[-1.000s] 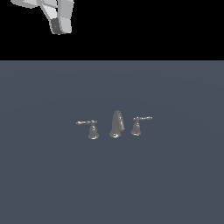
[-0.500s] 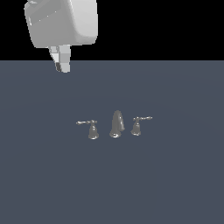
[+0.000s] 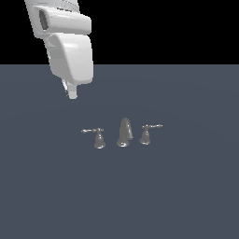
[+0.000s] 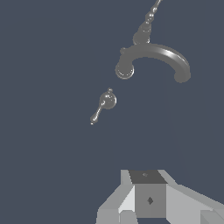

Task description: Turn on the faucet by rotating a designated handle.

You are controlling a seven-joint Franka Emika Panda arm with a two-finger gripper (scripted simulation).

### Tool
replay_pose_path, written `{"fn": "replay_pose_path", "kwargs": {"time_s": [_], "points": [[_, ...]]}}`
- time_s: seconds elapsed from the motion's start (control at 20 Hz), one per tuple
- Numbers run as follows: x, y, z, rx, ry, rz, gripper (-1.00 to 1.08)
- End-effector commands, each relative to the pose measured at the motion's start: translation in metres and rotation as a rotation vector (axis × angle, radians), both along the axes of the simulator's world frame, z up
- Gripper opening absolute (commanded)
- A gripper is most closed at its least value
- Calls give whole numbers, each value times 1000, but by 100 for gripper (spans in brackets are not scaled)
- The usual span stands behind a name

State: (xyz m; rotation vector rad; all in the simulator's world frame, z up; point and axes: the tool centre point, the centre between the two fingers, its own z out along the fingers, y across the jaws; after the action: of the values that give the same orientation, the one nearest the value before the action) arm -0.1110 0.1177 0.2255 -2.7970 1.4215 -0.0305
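1. My gripper [image 3: 72, 93] hangs high and holds nothing; I cannot tell how far its fingers are parted.
2. The handle [image 3: 97, 137], nearly level lever, sits on the exterior view's left of the spout [image 3: 124, 132], well apart from me.
3. I judge I'm positioned for approach.

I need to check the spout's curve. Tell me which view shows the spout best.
The wrist view: the spout shows its whole arc from above, base to outlet. The exterior view shows it only as a small tapered upright between the two handles, its curve foreshortened.
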Motion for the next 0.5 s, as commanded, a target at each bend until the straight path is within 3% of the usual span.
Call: {"fn": "replay_pose_path", "kwargs": {"time_s": [0.0, 0.45], "points": [[9, 3, -12, 3, 1, -42, -100], [39, 7, -55, 7, 5, -182, -100]]}}
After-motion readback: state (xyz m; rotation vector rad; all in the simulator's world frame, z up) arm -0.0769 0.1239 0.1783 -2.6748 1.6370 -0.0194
